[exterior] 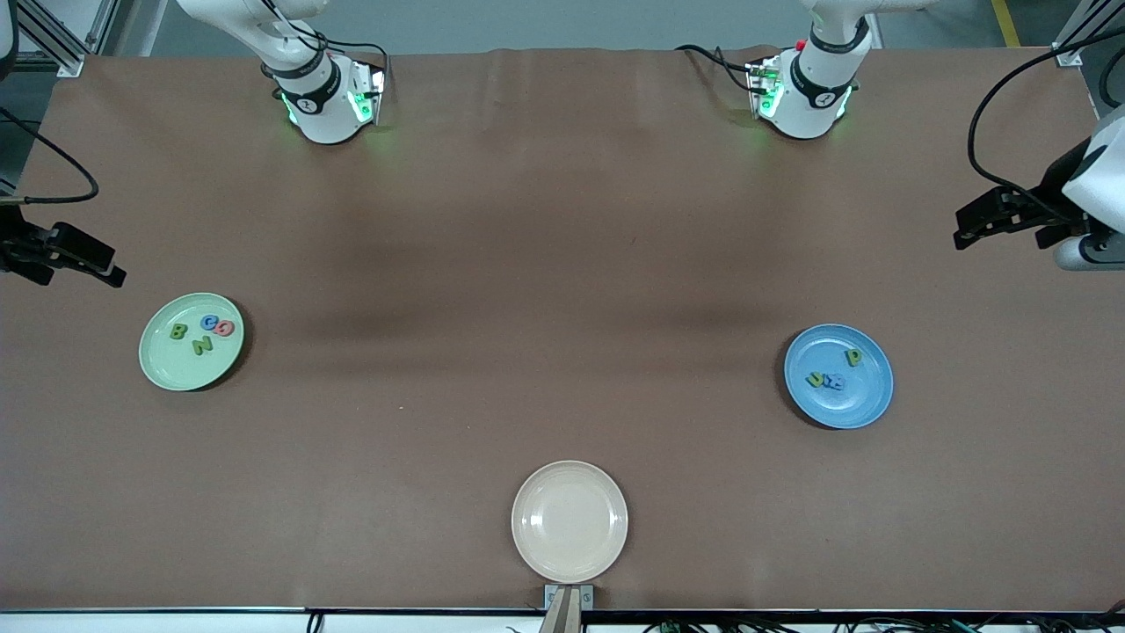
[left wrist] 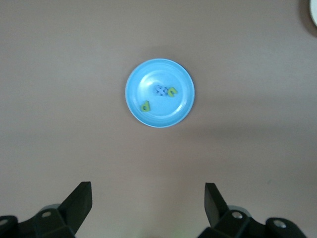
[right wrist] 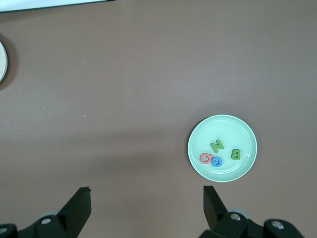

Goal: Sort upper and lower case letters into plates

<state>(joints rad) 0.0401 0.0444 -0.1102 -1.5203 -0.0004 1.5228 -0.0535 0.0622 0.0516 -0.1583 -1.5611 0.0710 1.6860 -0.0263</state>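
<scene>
At the right arm's end of the brown table (exterior: 562, 264), the right gripper (exterior: 92, 264) hangs in the air over the bare tabletop near the table's edge, its two black fingers (right wrist: 79, 206) spread wide with nothing between them. Just beside it, nearer the front camera, sits the pale green plate (exterior: 192, 341), flat on the table. Four capital letters lie in it: a green B (exterior: 178, 331), a green N (exterior: 203, 345), a blue G (exterior: 209, 323) and a red letter (exterior: 225, 329) touching the blue one, its shape hard to read. Toward the middle of the table, close to the edge nearest the front camera, rests the beige plate (exterior: 569, 522), well apart from the other two plates. Toward the left arm's end lies the blue plate (exterior: 838, 376), holding three small letters: a green p (exterior: 852, 357) by itself, and a green letter (exterior: 816, 380) touching a blue letter (exterior: 834, 381), both too small to name. The left gripper (exterior: 976, 224) hangs over the bare tabletop at the left arm's end, its fingers (left wrist: 79, 201) likewise spread wide and holding nothing. Both arms are moving slowly, drawn back to the table's ends.
</scene>
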